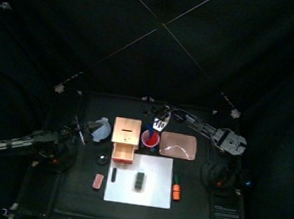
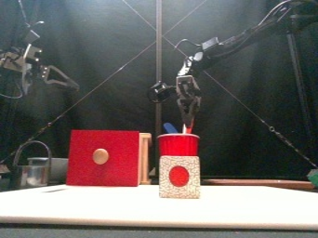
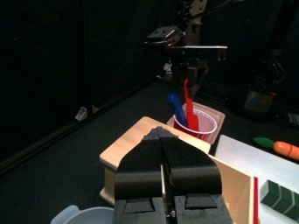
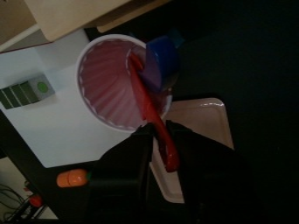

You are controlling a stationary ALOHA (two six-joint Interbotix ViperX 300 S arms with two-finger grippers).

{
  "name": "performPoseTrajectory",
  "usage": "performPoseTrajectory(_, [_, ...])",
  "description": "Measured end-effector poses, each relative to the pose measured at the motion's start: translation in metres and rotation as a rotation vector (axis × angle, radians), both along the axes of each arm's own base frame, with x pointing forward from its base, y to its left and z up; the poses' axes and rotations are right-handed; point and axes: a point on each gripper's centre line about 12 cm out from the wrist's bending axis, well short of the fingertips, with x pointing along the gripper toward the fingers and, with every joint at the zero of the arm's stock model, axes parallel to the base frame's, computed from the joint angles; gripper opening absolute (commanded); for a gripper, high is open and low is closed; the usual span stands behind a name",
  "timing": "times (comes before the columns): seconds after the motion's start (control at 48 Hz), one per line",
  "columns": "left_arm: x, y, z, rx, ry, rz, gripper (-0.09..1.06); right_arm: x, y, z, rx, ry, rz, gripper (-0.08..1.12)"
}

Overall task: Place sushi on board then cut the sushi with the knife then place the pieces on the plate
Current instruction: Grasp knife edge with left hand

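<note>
The right pincer (image 2: 188, 100) hangs directly above the red cup (image 2: 178, 146), jaws closed on the handle of the red knife (image 2: 189, 121). The blade points down into the cup. The blue knife (image 2: 168, 127) stands in the same cup, just to the left of the pincer's grip. The right wrist view confirms the grip: the red handle runs from the cup rim back between the two jaws. That view also shows the pink tray (image 4: 208, 131) close beside the cup, whose edge the front view shows. The sushi (image 2: 180, 177) lies below the right pincer and nearer the desk front. The front view shows only its speckled end face with a red centre. The top view shows its dark length resting on the white board (image 1: 163, 169), apart from the cup. The box (image 2: 106, 158) stands to the left of the right pincer, touching or just beside the cup. The left pincer (image 3: 163, 136) is held high, well to the left of the box. Its wrist view shows the jaws pressed together with nothing between them. That view looks across the box toward the right pincer and shows an orange toy (image 3: 281, 147) beside the board, beyond the sushi.
</note>
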Motion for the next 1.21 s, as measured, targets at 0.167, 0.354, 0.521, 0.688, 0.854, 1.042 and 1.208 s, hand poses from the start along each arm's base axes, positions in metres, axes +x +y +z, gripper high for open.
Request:
performPoseTrajectory(0.167, [0.0, 0.0, 0.0, -0.001, 0.001, 0.0, 0.06, -0.001, 0.007, 0.015, 0.012, 0.013, -0.008, 0.42])
performPoseTrajectory(0.354, [0.0, 0.0, 0.002, 0.002, -0.004, 0.0, 0.06, -0.022, 0.03, 0.083, -0.018, -0.094, -0.032, 0.42])
performPoseTrajectory(0.521, [0.002, 0.0, 0.004, 0.005, -0.01, -0.006, 0.06, -0.05, 0.055, 0.118, -0.072, -0.208, -0.054, 0.41])
performPoseTrajectory(0.688, [0.013, -0.018, 0.012, 0.012, -0.025, -0.114, 0.06, -0.064, 0.09, 0.128, -0.151, -0.409, -0.056, 0.41])
performPoseTrajectory(0.854, [0.037, -0.039, 0.011, -0.006, 0.021, -0.251, 0.06, -0.067, 0.144, 0.101, -0.214, -0.68, -0.038, 0.41])
performPoseTrajectory(1.042, [0.067, -0.072, 0.004, -0.023, 0.101, -0.417, 0.06, -0.082, 0.186, 0.07, -0.292, -0.904, 0.005, 0.41])
performPoseTrajectory(1.208, [0.089, -0.11, -0.022, -0.092, 0.216, -0.548, 0.06, -0.099, 0.208, 0.061, -0.393, -1.096, 0.078, 0.41])
